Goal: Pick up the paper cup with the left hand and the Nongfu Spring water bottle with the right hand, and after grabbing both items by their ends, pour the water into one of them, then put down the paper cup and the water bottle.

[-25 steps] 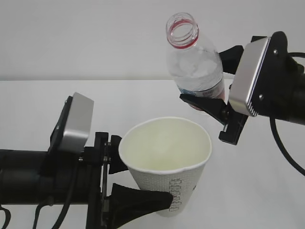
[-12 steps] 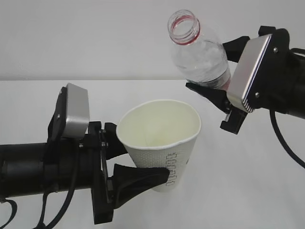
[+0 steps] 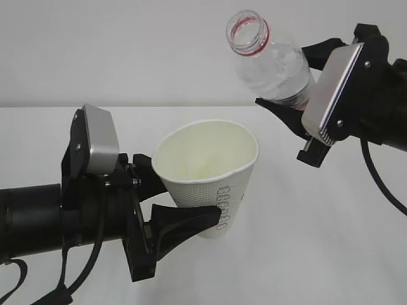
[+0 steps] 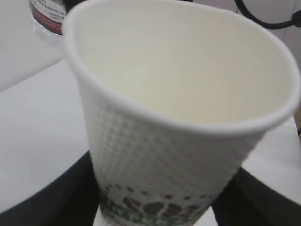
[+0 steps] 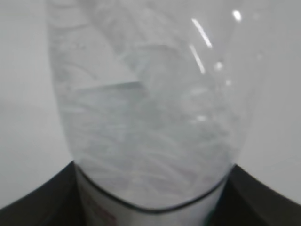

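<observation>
Paper cup [image 3: 206, 175], white with a rolled rim and a column of grey lettering down its side, sits clamped low on its wall in the left hand [image 3: 184, 210]; we see one black finger [image 3: 187, 222] pressed across the front of the cup near its base and the other behind it. Cup and hand are raised off the white table [image 3: 318, 241], and the cup leans so that its mouth tips up and toward the hand's grey-silver plate [image 3: 95, 143]. In the left wrist view the same cup [image 4: 178, 132] fills the frame, its dimpled wall and a dark green-black logo just above the two fingers [image 4: 56, 197] that flank it; its pale inner wall looks faintly yellowish, and we cannot tell how much liquid lies in it.

Nongfu Spring water bottle [image 3: 270, 63] is gripped around its lower body by the right hand [image 3: 292, 95], up and to the right of the cup and apart from it. Its uncapped mouth, ringed in red, points up and away from that hand's fingers [image 3: 280, 111], tilted toward the left hand's side. A strip of red label shows at the grip. The right wrist view shows the clear bottle [image 5: 150, 117] rising between the two dark fingers [image 5: 33, 197], with water [image 5: 141, 155] standing in the part nearest the hand.
</observation>
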Controlling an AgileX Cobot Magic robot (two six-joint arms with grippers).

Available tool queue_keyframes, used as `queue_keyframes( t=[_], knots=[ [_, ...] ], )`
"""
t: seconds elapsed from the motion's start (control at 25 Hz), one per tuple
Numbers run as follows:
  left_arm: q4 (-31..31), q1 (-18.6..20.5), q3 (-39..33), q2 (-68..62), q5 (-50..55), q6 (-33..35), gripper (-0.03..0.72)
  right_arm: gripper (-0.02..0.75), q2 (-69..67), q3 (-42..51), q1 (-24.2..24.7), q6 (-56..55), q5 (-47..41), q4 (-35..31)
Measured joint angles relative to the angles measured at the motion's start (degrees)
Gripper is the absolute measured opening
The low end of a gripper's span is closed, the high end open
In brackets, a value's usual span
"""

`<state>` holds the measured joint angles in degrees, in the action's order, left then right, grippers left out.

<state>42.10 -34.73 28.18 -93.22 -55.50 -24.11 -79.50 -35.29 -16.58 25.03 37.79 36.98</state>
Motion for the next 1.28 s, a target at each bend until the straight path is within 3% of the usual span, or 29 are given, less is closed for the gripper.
queue_keyframes(
  t=[1.28],
  knots=[
    [-0.1,0.0,0.0,0.0,0.0,0.1,0.491,0.485,0.0,0.0,0.0,13.3,0.2,-1.5]
  ],
)
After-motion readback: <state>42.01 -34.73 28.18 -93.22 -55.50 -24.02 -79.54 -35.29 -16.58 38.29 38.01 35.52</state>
